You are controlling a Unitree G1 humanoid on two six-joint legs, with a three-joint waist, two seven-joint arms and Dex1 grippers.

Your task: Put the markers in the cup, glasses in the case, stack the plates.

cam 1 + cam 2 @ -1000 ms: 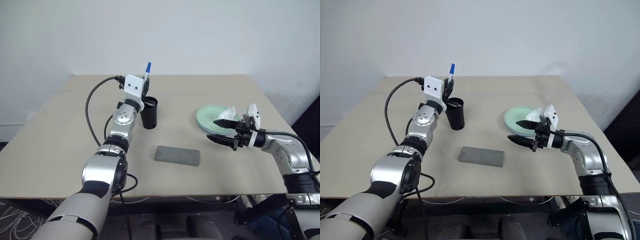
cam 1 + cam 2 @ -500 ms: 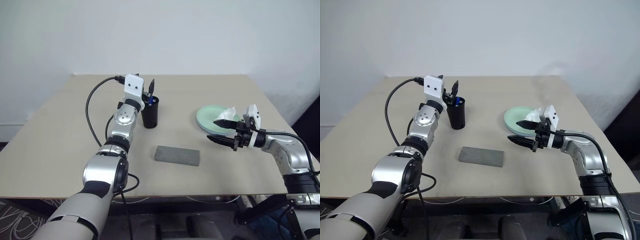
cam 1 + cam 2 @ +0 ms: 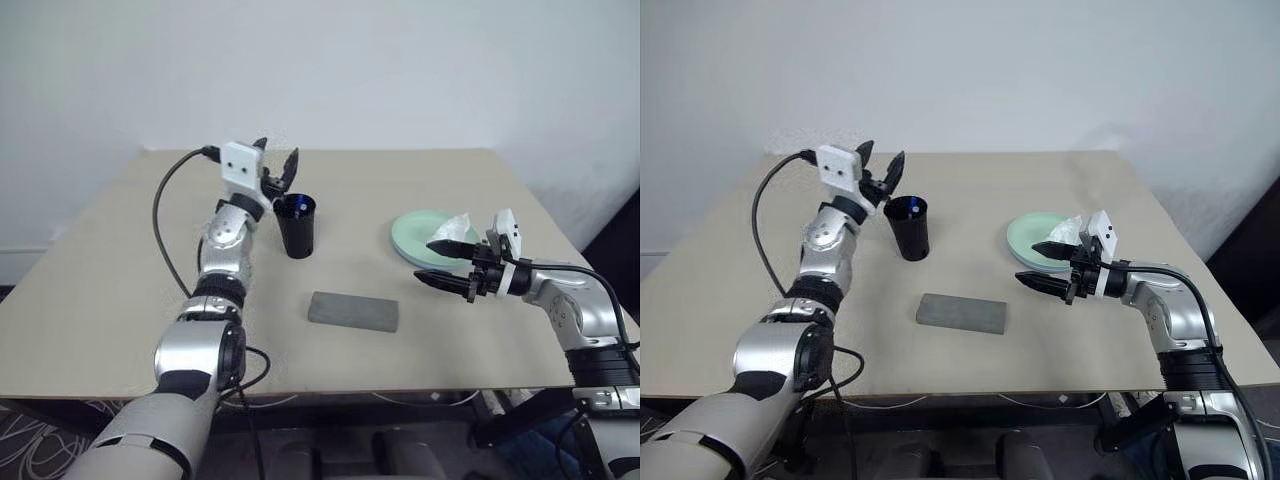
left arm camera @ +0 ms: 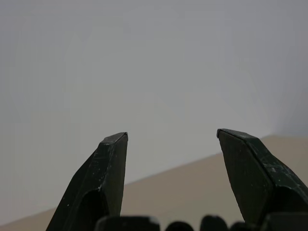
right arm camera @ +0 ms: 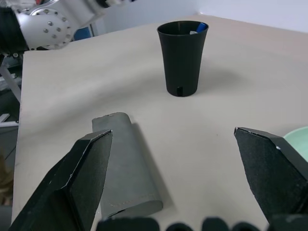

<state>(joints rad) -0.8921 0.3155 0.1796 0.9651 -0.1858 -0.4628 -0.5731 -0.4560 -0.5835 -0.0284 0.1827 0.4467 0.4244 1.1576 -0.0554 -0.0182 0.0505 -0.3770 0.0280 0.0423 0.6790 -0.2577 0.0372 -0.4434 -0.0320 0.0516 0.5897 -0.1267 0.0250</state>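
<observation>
The black cup stands upright at mid-table, and a marker's blue cap shows just inside its rim. My left gripper is open and empty, raised just left of the cup's mouth and pointing up toward the wall. The grey case lies shut in front of the cup. A mint green plate sits at the right. Just in front of the plate, my right gripper hovers open with nothing in it, pointing toward the case. The glasses are out of view.
A crumpled white tissue lies on the plate's right side, close behind the right gripper's upper finger. A black cable loops from the left wrist down along the arm. The table ends at a white wall.
The left gripper held a blue-capped marker upright over the cup, let it drop in and opened. It then drew away up and to the left. The right arm has kept still.
</observation>
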